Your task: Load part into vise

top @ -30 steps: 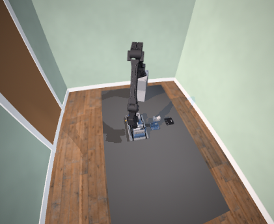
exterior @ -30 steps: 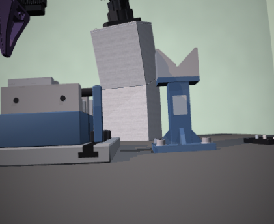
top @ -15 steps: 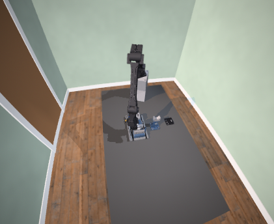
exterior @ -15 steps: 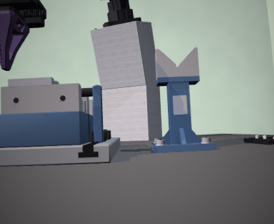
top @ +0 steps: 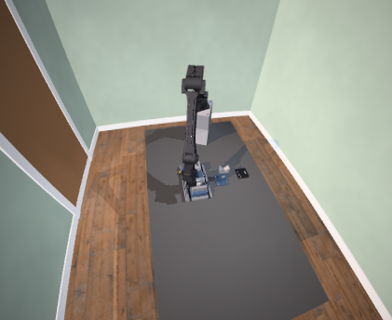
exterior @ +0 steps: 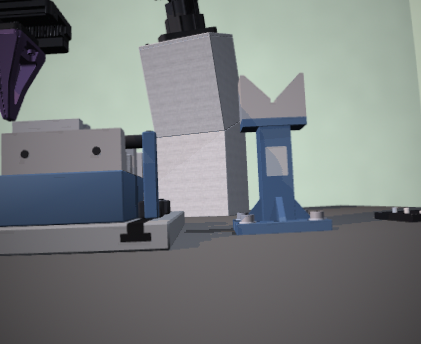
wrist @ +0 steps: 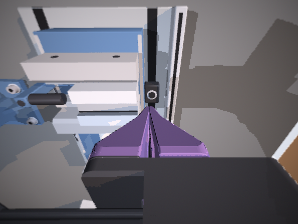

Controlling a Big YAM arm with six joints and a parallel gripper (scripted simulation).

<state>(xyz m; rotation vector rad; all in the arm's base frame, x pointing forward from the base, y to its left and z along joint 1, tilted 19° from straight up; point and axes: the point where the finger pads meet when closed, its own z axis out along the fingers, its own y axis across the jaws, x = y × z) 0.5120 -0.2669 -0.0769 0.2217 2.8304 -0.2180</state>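
Observation:
The vise stands on its grey base; it also shows in the top view. A pale block, the part, lies between the jaws, next to the grey jaw with two holes. Its left end is at the tip of the dark work stop rod. I cannot make out its slot. My gripper is shut and empty, its purple fingers pointing down just beyond the part's other end. In the exterior view the fingertips hang just above the vise's top.
The blue V-block stand is right of the vise, and the black infeed plate lies further right with nothing on it. A tall grey pedestal stands behind. A black clamp sits on the base rail.

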